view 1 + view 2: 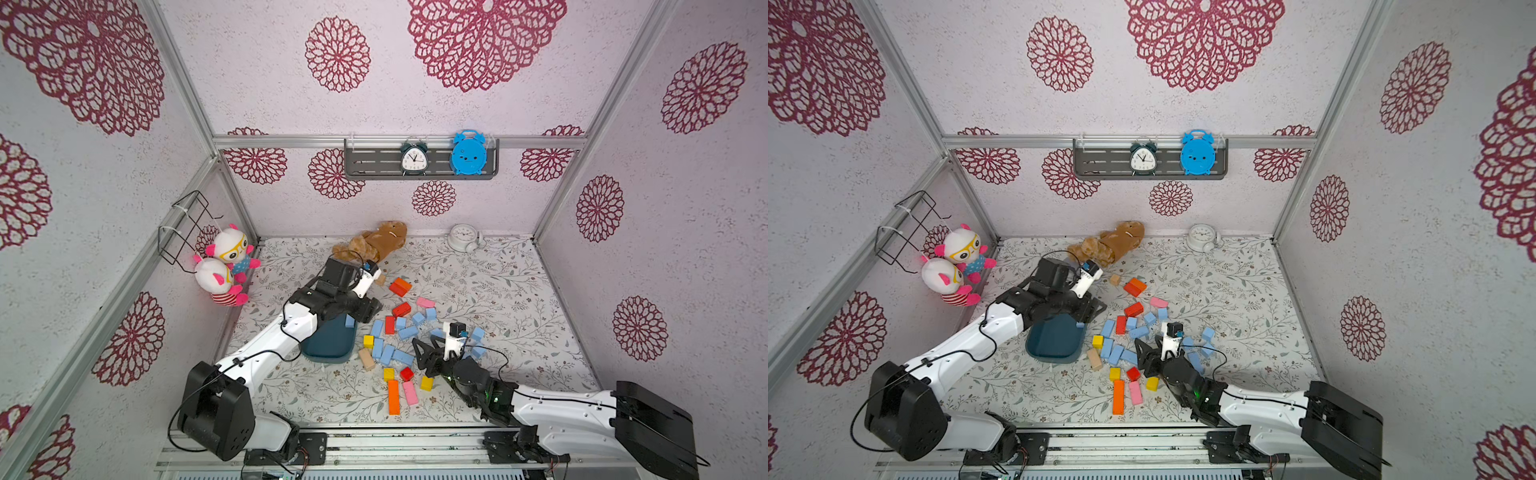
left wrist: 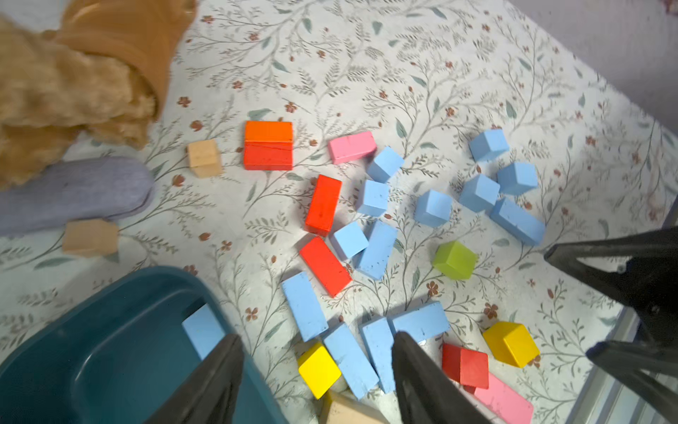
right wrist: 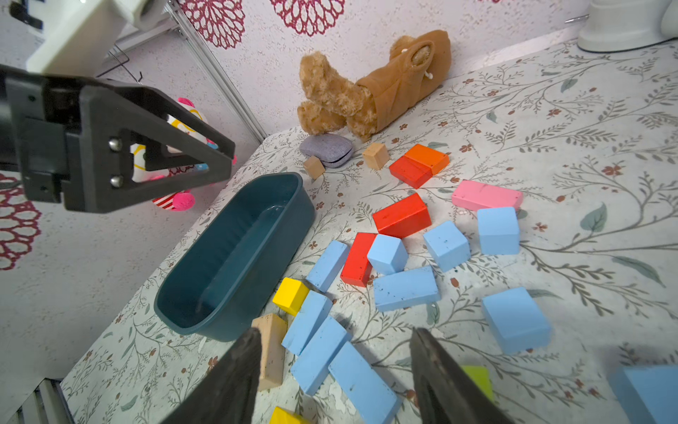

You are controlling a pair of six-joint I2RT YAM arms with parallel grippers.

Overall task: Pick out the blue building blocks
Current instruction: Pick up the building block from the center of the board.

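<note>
The blue building blocks (image 2: pixel 378 249) are matte, light sky-blue and plain-faced; some are cubes, some longer bricks. Nearly all lie flat on the floral counter (image 2: pixel 440 73), scattered beside the dark teal tray (image 2: pixel 110 330) among blocks of other colours. Nearest the tray, four long bricks (image 2: pixel 350 359) lie fanned out, touching or nearly so. Further off, a slanted brick has a cube against its side, with two more cubes just beyond. Well away from the tray, a small cluster (image 2: pixel 478 192) of cubes and one brick lies close together. One lone brick (image 2: pixel 203 328) shows at the tray's corner, inside the rim in the left wrist view. Whether it rests on the bottom cannot be told.
</note>
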